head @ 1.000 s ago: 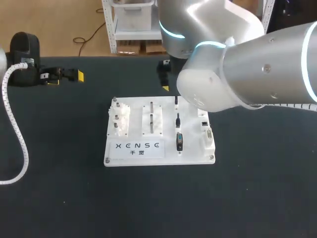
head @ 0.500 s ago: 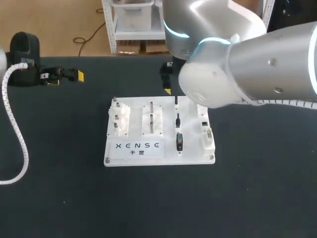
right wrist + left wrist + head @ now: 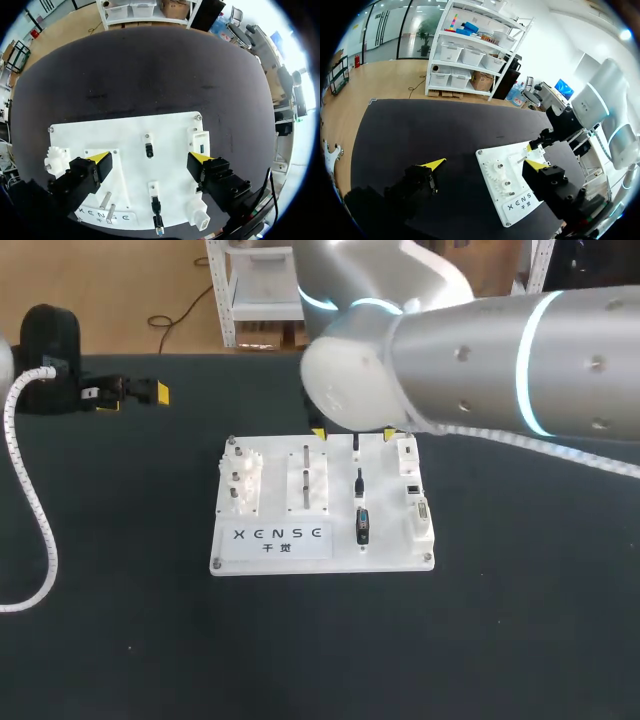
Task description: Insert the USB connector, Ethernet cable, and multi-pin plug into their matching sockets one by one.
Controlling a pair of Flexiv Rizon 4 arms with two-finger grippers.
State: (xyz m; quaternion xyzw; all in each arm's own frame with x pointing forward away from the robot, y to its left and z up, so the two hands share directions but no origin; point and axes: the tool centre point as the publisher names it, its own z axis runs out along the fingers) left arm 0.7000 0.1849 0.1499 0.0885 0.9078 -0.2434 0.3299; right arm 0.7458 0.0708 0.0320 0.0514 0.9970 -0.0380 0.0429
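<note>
Hovering spread wide, right pincer straddles black connector on white board.

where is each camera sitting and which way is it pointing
Head view: fixed above and behind, looking down on the table and board; right arm and left arm show.
Left wrist view: on the left wrist, looking across the table toward the board; open left pincer shows.
Right wrist view: on the right wrist, looking down onto the board; open right pincer shows.
Shared: all three see the board.
</note>
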